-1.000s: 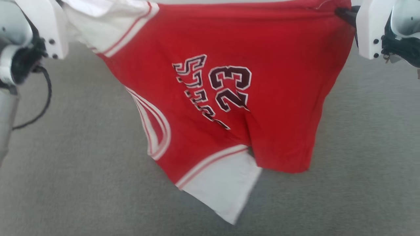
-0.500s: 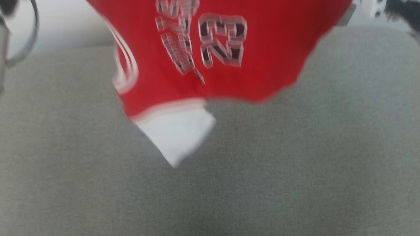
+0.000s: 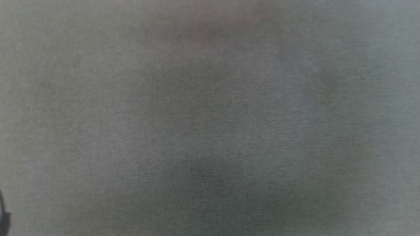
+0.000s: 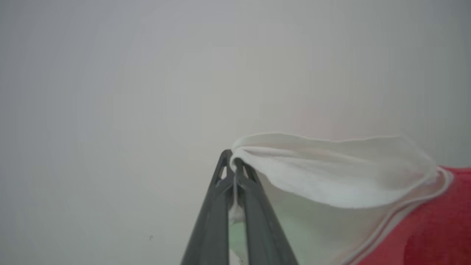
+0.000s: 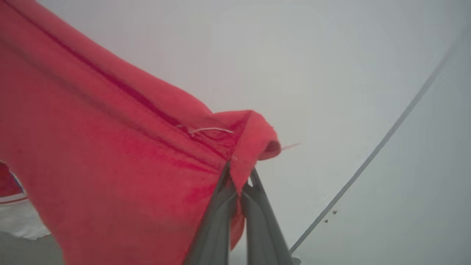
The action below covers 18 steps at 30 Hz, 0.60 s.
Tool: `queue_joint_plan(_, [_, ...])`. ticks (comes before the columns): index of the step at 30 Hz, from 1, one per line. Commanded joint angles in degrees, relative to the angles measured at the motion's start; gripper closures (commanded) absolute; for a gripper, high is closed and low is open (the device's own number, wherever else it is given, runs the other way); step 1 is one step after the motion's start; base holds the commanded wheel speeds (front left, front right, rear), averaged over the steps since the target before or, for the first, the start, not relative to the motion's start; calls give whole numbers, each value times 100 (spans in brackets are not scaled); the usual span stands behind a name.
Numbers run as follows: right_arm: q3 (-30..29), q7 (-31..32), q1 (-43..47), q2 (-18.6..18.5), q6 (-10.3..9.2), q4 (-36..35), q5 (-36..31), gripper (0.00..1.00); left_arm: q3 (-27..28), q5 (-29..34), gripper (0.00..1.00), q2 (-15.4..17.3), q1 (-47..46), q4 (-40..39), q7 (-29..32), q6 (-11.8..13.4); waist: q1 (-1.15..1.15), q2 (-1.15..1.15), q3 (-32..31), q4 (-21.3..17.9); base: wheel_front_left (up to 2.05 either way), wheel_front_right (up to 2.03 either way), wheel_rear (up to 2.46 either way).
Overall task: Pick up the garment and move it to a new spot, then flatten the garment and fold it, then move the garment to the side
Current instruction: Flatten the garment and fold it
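Observation:
The garment hangs in the air between both arms. In the left wrist view its white sleeve (image 4: 331, 173) with striped trim runs into red cloth at the right, and my left gripper (image 4: 232, 162) is shut on the sleeve's edge. In the right wrist view the red body of the garment (image 5: 103, 147) spreads to the left, with a hem seam running diagonally, and my right gripper (image 5: 237, 173) is shut on a bunched red corner. The lettering and number are out of view. A faint reddish tint lies at the top of the head view.
The head view looks down on a blurred grey fabric surface (image 3: 210, 131), with a dark cable end (image 3: 3, 216) at the lower left edge. Behind the garment both wrist views show a pale plain wall, with a thin dark line (image 5: 386, 140) crossing the right wrist view.
The head camera has swung, so the garment slid up and out of its picture, leaving blurred grey fabric. Both arm housings left that picture too.

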Motion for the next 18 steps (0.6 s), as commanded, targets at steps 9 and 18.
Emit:
queue_joint_plan(9, [721, 790, 1183, 110, -5, 177, 381, 100, -447, -151, 100, -243, 974, 1127, 96, -777, 0, 0, 74, 534, 0, 0, 0])
queue_joint_plan(18, [1339, 1465, 2362, -400, -5, -676, 1310, 100, -987, -811, 100, -389, 2558, 1190, 1246, -878, 0, 0, -251, 743, 0, 0, 0])
